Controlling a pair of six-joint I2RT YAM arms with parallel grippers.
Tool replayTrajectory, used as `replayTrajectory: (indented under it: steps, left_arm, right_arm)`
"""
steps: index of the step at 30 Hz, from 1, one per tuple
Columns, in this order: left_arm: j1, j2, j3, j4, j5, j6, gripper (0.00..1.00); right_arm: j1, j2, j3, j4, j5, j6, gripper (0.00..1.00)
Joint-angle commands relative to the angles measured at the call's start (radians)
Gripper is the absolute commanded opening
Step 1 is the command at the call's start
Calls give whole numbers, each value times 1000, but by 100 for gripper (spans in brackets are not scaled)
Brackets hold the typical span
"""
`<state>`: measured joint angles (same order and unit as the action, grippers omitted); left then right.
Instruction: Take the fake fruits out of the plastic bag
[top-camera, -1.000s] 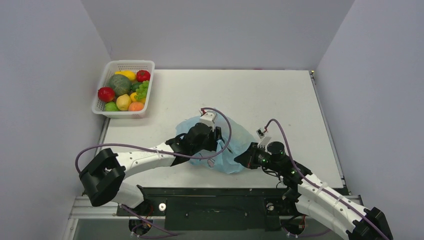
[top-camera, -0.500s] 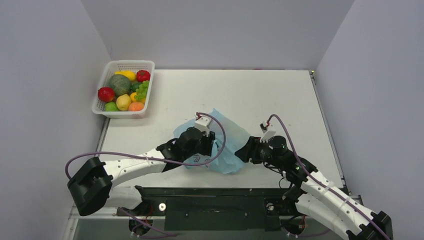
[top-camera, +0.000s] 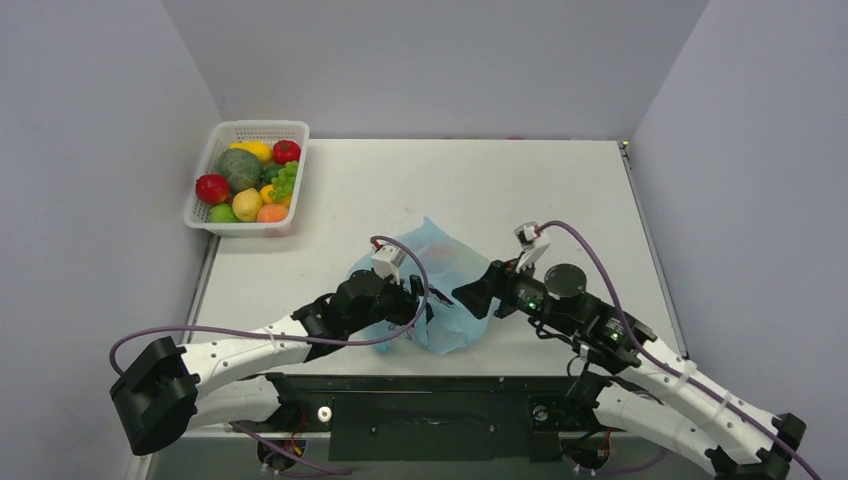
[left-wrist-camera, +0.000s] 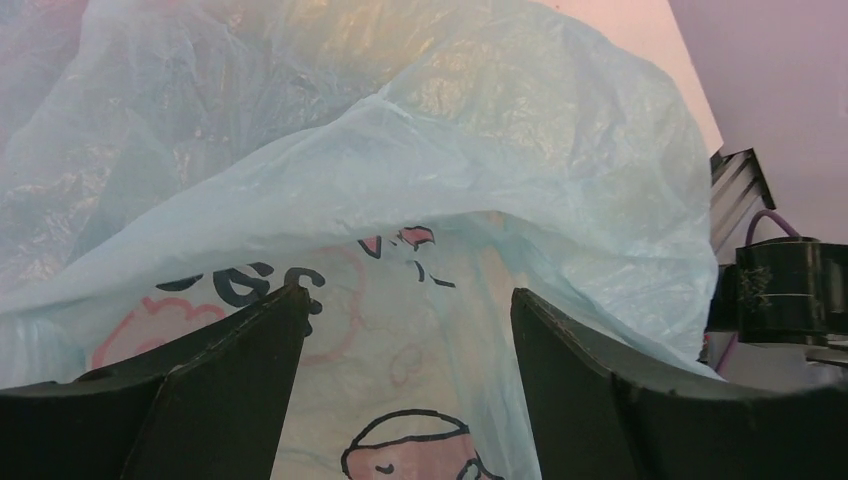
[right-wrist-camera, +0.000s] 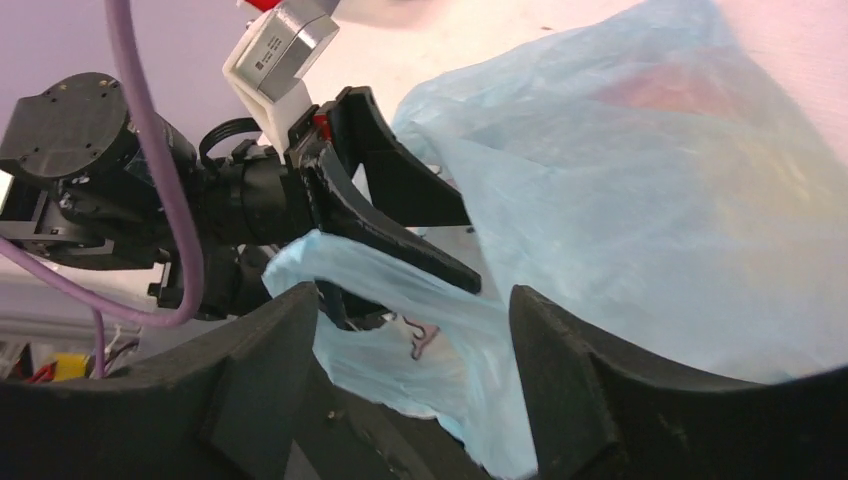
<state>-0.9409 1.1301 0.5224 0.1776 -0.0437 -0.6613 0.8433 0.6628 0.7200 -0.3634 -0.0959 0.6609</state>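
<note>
- now the plastic bag (top-camera: 440, 260) lies crumpled on the table (top-camera: 400, 190) near its front edge, between both grippers.
- left gripper (left-wrist-camera: 405, 300): fingers spread wide against the bag film, nothing pinched.
- right gripper (right-wrist-camera: 415, 300): likewise spread wide, gripping nothing.

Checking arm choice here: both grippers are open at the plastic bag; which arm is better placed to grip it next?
Probably the left. The left gripper has a fold of the plastic bag squarely between its open fingers; the right gripper, also open, frames only a lower corner.
</note>
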Motion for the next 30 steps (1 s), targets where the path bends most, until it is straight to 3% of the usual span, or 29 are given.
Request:
replayTrajectory:
  steps: [1, 7, 10, 13, 16, 22, 25, 29, 30]
  left_arm:
    - [0, -53, 12, -14, 14, -55, 76]
    - [53, -116, -15, -135, -16, -96, 84]
    - [82, -135, -30, -154, 1, -106, 84]
    - [99, -143, -35, -160, 29, -103, 84]
    - [103, -141, -37, -149, 43, -97, 86]
    - [104, -90, -15, -118, 65, -93, 86]
    - [105, -82, -6, -91, 62, -101, 78]
    - [104, -77, 35, -109, 40, -102, 53]
    - [105, -79, 49, -114, 25, -103, 38]
  right_arm:
    - [26, 166, -13, 285, -137, 25, 62]
    - [74, 301, -221, 589, -222, 82, 39]
    - [107, 372, -310, 635, -195, 139, 23]
    - [145, 415, -420, 684, -149, 180, 19]
    - [151, 400, -459, 605, -80, 180, 18]
    - [203, 285, -335, 259, 130, 41, 22]
    - [262, 207, -293, 176, 195, -28, 35]
    - [380, 101, -219, 80, 308, -96, 57]
    - [420, 87, -187, 56, 357, -110, 60]
